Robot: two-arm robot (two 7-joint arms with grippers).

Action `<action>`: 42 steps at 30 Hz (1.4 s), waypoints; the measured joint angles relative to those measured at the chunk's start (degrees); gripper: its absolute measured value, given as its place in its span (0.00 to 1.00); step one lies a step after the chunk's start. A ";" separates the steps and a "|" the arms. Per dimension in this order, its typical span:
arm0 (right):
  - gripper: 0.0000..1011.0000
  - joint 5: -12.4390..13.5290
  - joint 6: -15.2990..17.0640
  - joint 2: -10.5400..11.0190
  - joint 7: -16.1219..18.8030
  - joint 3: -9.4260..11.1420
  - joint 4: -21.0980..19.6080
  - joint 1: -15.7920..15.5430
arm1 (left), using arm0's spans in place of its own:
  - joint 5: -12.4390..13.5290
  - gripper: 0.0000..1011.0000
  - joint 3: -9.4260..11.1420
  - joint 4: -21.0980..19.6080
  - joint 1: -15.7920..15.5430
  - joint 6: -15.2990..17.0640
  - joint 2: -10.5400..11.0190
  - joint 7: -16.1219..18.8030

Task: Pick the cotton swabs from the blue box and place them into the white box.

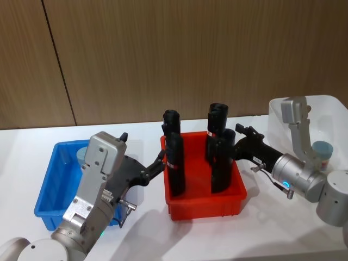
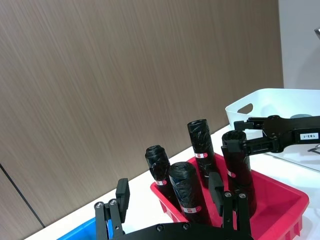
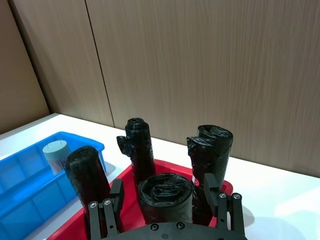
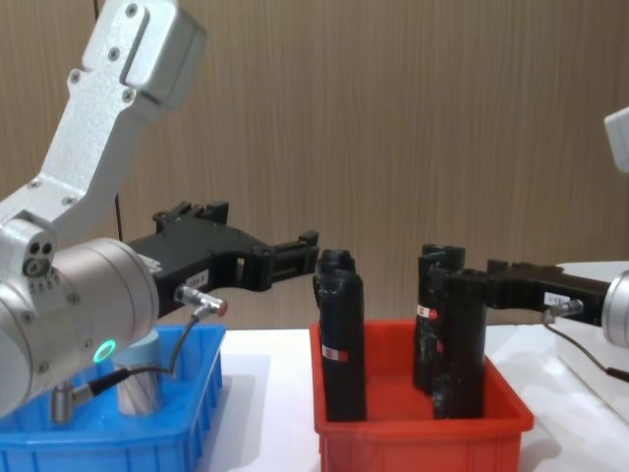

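Left gripper [image 1: 161, 157]: black, fingers spread, empty, at the red plastic bin [image 1: 205, 204] of black wrapped rolls [image 1: 175, 163].
Right gripper [image 1: 237, 132]: likewise parted, empty.
Shallow blue ribbed box [image 1: 51, 187]: one tub inside.
Translucent white box [image 1: 326, 111]: one tub [image 1: 322, 153].
Clear cotton-swab tub, pale lid [image 3: 55, 155]: probably light, rigid, slick; grasp across the body.

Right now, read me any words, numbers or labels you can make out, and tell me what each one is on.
"183-1": white tag on the right gripper, seen in the left wrist view.
White tag on the left gripper: too small to read.
Red-and-white stickers on the black rolls in the red bin: print too small to read.
Nothing else carries readable text.
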 joint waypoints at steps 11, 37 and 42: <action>0.99 -0.77 -1.36 -0.57 0.80 -0.30 3.97 2.04 | 0.00 0.99 0.00 0.00 0.00 0.00 0.00 0.00; 0.50 -2.08 -4.26 -1.72 3.05 -1.53 9.94 5.10 | 0.00 0.99 0.00 0.00 0.00 0.00 0.00 0.00; 0.47 -1.54 -2.86 -1.01 2.38 -1.33 5.36 3.27 | 0.00 0.99 0.00 0.00 0.00 0.00 0.00 0.00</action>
